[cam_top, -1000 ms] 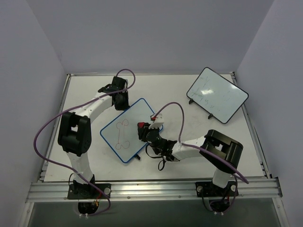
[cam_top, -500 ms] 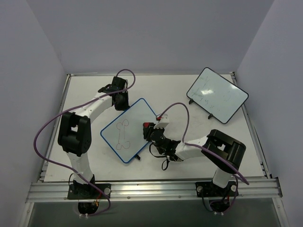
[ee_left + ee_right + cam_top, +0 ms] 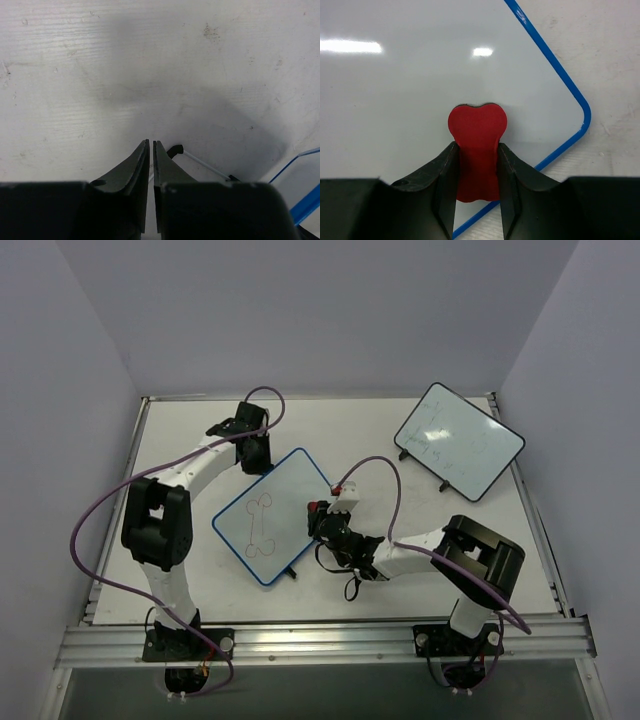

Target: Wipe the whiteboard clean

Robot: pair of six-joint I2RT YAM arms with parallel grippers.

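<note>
Two boards on the white tabletop (image 3: 330, 430), top view: the blue-framed rounded whiteboard (image 3: 285, 490) sits centre-left and carries a red bone-shaped outline (image 3: 262, 525); a black-framed whiteboard (image 3: 458, 440) stands far right. Left claw (image 3: 254, 448) at the blue board's far corner, right claw (image 3: 320, 512) at its right edge.
Left wrist: claw pinched nearly closed, nothing between.
Right wrist: claw clamps a red foam eraser (image 3: 477, 125) over the board's white face, near a rounded corner.

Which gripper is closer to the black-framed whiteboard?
Right. The right gripper sits to the black-framed whiteboard's near left, over the blue-framed whiteboard's right edge. The left gripper is farther left, at that board's far edge.
</note>
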